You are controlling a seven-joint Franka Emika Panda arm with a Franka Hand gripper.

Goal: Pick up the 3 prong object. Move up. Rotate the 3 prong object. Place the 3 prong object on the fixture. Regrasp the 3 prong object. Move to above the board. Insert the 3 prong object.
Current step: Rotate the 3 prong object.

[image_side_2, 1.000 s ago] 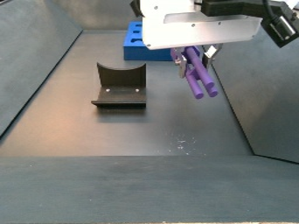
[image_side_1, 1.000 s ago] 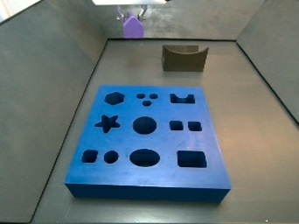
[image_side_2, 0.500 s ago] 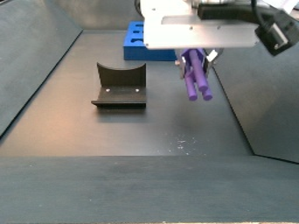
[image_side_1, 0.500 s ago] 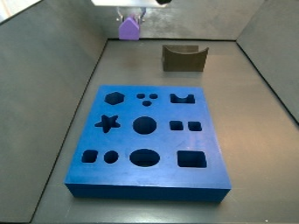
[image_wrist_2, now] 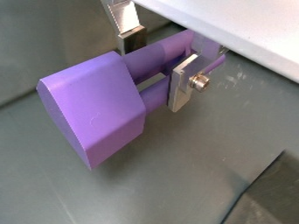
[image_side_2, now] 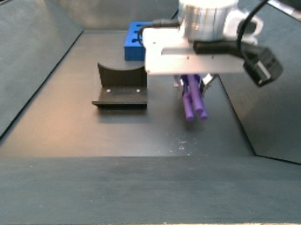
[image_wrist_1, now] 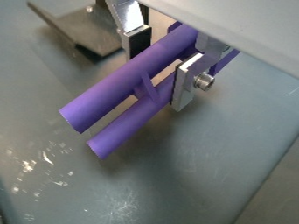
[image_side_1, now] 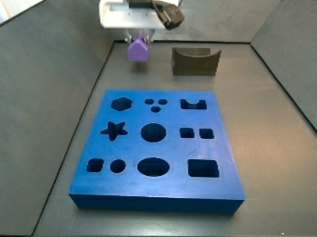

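My end effector (image_wrist_1: 163, 59) grips the peg (image_wrist_1: 135, 109) mid-shaft, held clear above the floor, beside the fixture (image_side_2: 120, 86). Risk: a narrow pad hold lets the peg pivot or slip during rotation, arriving skewed at the notch.

In a side view we see the board (image_side_1: 155, 148) lying flat on the floor (image_side_1: 266, 130), nearer the camera; the fixture (image_side_1: 195, 60) stands beyond its far right corner, apart from it; the gripper (image_side_1: 139, 35) hangs left of the fixture, past the board's far edge, with the 3 prong object (image_side_1: 139, 49) below it, clear of the floor. In a side view from the opposite end we find the fixture (image_side_2: 120, 86) at left, the board (image_side_2: 136, 41) behind it, and the gripper (image_side_2: 195, 81) to the fixture's right; the 3 prong object (image_side_2: 192, 98) sits between its fingers, above the floor. In both wrist views the fingers (image_wrist_1: 191, 79) (image_wrist_2: 184, 80) clamp the object (image_wrist_1: 138, 98) (image_wrist_2: 111, 100) from either side.
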